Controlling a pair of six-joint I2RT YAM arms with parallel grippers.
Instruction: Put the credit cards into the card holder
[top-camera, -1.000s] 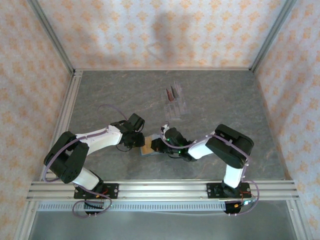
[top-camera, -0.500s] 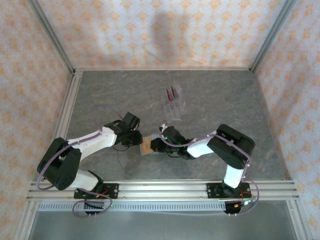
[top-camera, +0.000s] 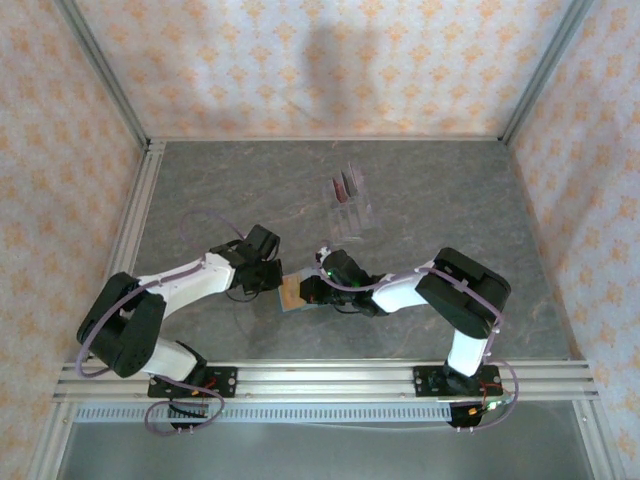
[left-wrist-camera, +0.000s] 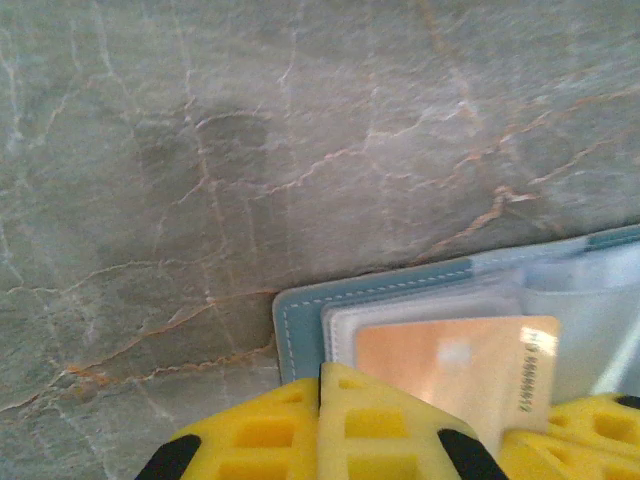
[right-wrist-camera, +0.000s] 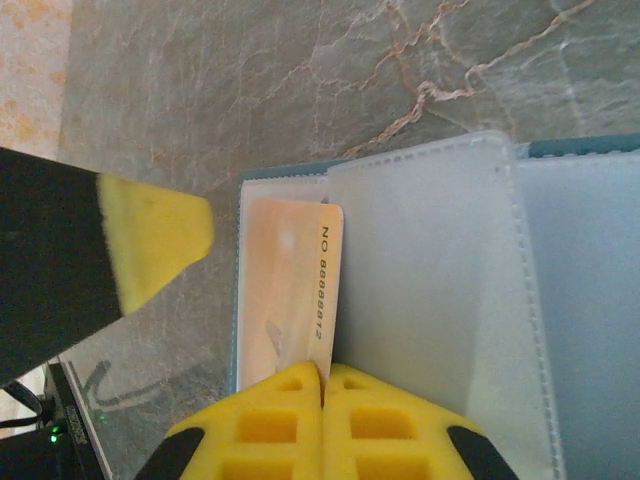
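The card holder (top-camera: 297, 305) lies open on the table between my two grippers, teal rim (left-wrist-camera: 298, 322) up and frosted sleeves (right-wrist-camera: 430, 290) showing. A brownish-orange credit card (right-wrist-camera: 285, 290) sits in its left sleeve, numbers along one edge (left-wrist-camera: 450, 365). My left gripper (left-wrist-camera: 322, 370) is shut and empty, its tips over the holder's left corner next to the card (top-camera: 277, 283). My right gripper (right-wrist-camera: 322, 370) is shut on the edge of the card (top-camera: 310, 290), at its near right corner. Dark red cards (top-camera: 346, 184) stand farther back.
A clear plastic slotted rack (top-camera: 354, 212) stands at the table's centre back and holds those dark cards. Aluminium rails (top-camera: 320, 375) run along the near edge, with patterned walls on three sides. The left gripper's yellow finger (right-wrist-camera: 150, 245) sits just left of the holder.
The left gripper's jaws have closed and it has shifted a little toward the holder's left edge. The right gripper has kept its place on the card.
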